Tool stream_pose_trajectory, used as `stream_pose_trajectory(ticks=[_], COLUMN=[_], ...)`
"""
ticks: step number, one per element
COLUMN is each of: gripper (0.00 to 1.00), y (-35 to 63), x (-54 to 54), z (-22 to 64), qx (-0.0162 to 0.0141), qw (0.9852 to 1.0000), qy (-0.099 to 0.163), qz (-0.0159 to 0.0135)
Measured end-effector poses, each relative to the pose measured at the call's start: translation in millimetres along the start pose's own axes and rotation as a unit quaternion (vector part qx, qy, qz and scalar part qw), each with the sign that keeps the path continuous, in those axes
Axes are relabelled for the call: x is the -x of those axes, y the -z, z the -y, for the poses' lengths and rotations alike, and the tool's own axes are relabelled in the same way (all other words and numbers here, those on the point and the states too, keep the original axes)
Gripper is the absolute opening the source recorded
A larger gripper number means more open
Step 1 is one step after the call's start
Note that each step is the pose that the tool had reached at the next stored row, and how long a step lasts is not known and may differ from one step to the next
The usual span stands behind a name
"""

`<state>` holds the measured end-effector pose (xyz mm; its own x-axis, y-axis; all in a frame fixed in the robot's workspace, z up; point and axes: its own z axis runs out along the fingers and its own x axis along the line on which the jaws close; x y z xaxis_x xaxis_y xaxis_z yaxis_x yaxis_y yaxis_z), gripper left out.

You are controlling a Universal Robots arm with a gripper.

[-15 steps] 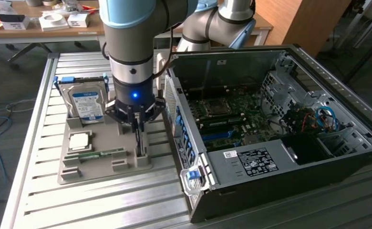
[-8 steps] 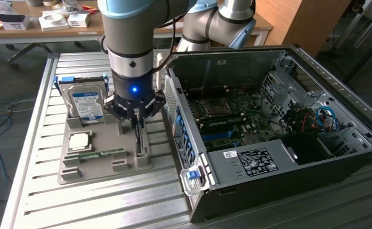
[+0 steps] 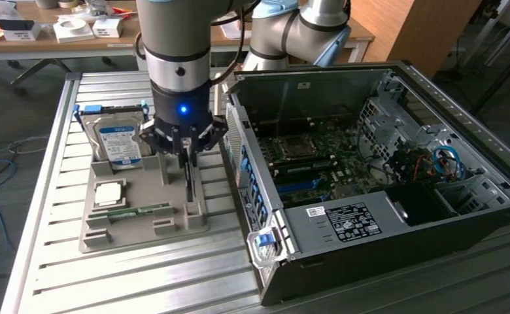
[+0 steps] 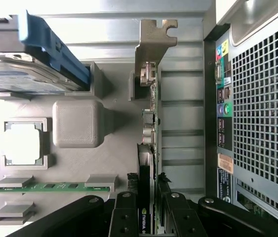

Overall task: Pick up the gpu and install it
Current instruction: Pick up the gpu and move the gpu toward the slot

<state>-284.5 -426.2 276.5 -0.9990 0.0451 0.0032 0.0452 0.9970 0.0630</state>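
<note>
The tool [image 4: 148, 200] gripped the gpu [image 4: 149, 118], upright in the grey holder [image 3: 137, 230] beside the open case [image 3: 386, 216], by its flat faces; likely a light, stiff, fragile card needing gentle pressure.

Slatted metal table [image 3: 106, 275], cluttered wooden desk [image 3: 50, 44]

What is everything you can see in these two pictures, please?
gpu: one, dark, standing edge-on in the holder
hard drive: one, silver with blue label, upright in the holder
processor chip: one, silver, in the holder's square recess
memory stick: one, green, lying in the holder
holder: one, grey, on the table
computer case: one, black, open, exterior view's right
table: one, silver, slatted, under everything
arm: one, grey, above the holder
gripper: one, black, at the gpu's top edge
</note>
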Motion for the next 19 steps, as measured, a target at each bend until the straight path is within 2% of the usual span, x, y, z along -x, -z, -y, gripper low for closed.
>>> stream_pose_trajectory(ticks=[10,19], gripper=[0.26,0.26], y=[26.6,51.8], x=[-0.1,-0.2], z=[-1.7,-3.3], qx=[0.0043,0.0048], qw=[1.0000,1.0000], qy=[0.001,0.001], qz=[-0.0003,-0.0003])
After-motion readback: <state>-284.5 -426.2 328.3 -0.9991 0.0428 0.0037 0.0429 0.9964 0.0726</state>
